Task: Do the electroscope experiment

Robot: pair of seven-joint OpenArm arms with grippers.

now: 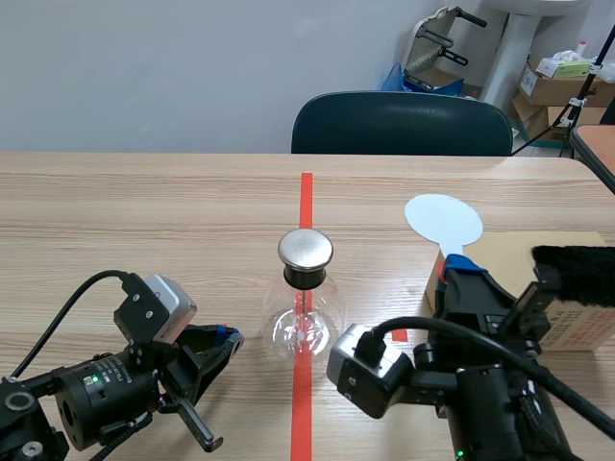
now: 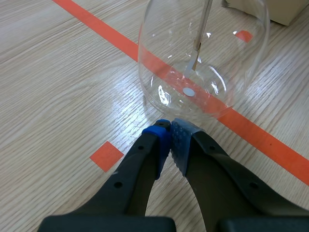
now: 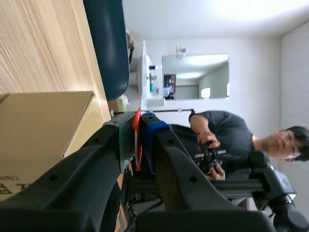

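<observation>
The electroscope [image 1: 306, 307], a clear glass flask with a round metal cap [image 1: 306, 249], stands on the red tape line mid-table. Inside the flask [image 2: 203, 53] a thin metal rod hangs down. My left gripper [image 1: 226, 338] lies low on the table just left of the flask, shut with nothing in it; its fingertips [image 2: 170, 126] almost touch the glass base. My right gripper [image 1: 459, 267] is raised at the right, shut on the handle of a white round paddle [image 1: 442, 219]. The thin orange handle [image 3: 137, 140] shows pinched between the pads.
A cardboard box [image 1: 577, 317] lies at the right with a black furry piece [image 1: 577, 274] on top. The box [image 3: 43, 125] sits just beyond and to the right of my right gripper. A dark chair [image 1: 402, 123] stands beyond the far edge. A person [image 3: 227, 140] is in the background.
</observation>
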